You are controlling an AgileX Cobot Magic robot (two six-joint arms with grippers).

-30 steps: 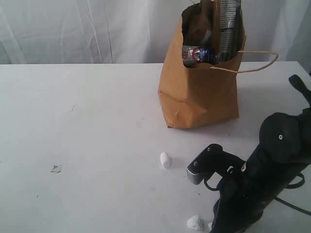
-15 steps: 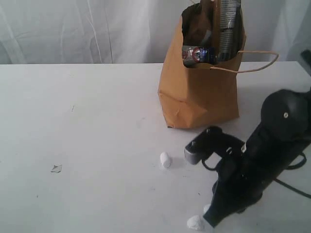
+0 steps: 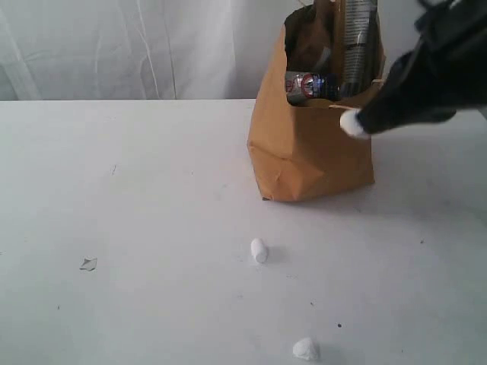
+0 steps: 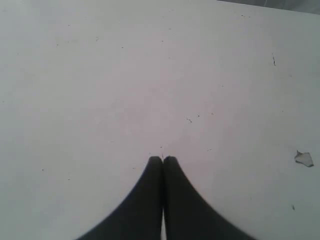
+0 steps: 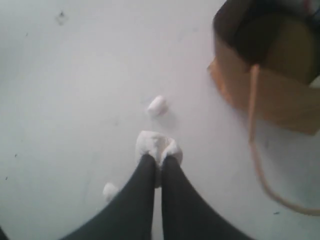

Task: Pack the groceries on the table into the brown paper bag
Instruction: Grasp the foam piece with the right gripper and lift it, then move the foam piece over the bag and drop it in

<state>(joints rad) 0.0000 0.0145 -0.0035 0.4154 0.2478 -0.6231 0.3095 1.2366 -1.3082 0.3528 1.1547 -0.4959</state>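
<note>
Two grippers are closed: the right gripper (image 5: 159,159) pinches a white crumpled lump (image 5: 156,142), the brown paper bag (image 3: 312,156) just beside it; the left gripper (image 4: 163,159), empty, hangs above the table (image 4: 100,75).

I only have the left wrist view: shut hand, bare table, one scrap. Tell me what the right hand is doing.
Observer: The right hand is shut on a white crumpled wad.
Operator: Give me its position against the bag.
Observer: It hangs high above the table, beside the brown paper bag near the bag's top, not over the opening.
Operator: List what else lies on the table.
Observer: One loose white wad lies in front of the bag, and a second loose wad lies nearer the exterior camera.
</note>
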